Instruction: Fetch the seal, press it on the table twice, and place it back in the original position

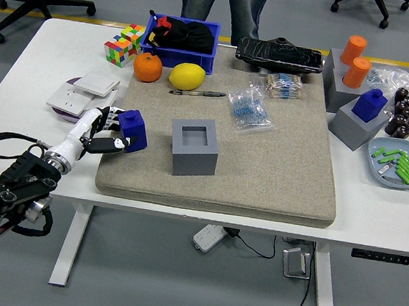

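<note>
The left hand (pixel 101 135) had its fingers (pixel 109 143) closed around the blue seal (pixel 132 128), tilted above the beige mat (pixel 276 169), presumably for stamping. Its grey holder (pixel 193 146) sat empty just right.

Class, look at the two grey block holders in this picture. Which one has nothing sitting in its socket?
The grey holder in the middle of the beige mat: its square socket is empty. The other grey holder, at the right, has a blue seal standing in it.

The person (pixel 223 4) is cut off above the legs by the top edge.
</note>
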